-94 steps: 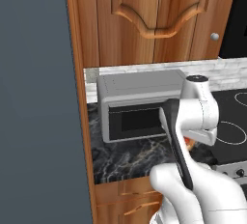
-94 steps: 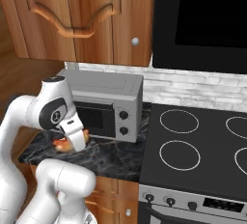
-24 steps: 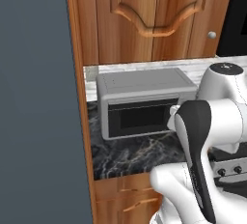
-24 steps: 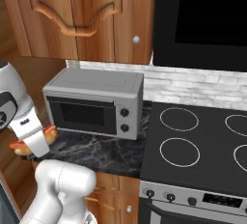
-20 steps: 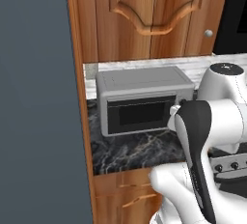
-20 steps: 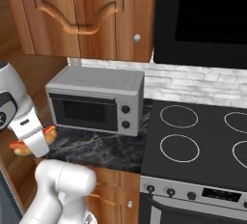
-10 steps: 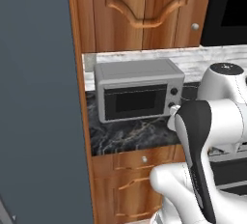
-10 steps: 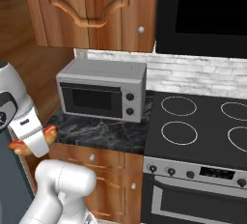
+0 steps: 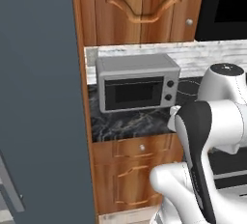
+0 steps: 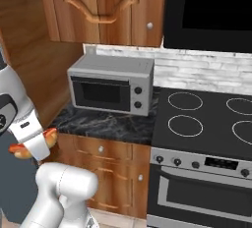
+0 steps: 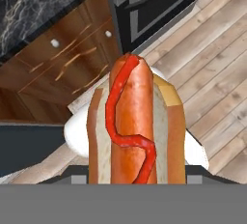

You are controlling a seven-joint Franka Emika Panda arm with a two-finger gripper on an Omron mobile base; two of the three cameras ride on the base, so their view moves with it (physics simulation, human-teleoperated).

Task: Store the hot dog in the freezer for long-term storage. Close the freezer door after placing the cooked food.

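Observation:
My gripper (image 10: 34, 142) is shut on the hot dog (image 10: 48, 133), low at the left of the right base view, in front of the counter's edge and clear of it. Both ends of the orange-tan bun stick out past the white hand. The hand view has the hot dog (image 11: 135, 131) upright and close, with a red sausage and a red squiggle along it; it hides the fingertips. The freezer (image 9: 38, 97) is a tall dark slate-grey face down the left of the left base view. I cannot tell whether its door is open.
A grey microwave (image 10: 110, 84) stands on the black marble counter (image 10: 106, 124), with brown wooden cabinets (image 9: 140, 10) above and drawers (image 9: 140, 170) below. The black stove (image 10: 206, 124) and its oven lie to the right. Wooden floor (image 11: 217, 63) shows below the hand.
The whole picture has shifted: the base has backed away from the counter, so more drawers and the oven front show. The gripper has kept the hot dog, earlier swung left from the microwave.

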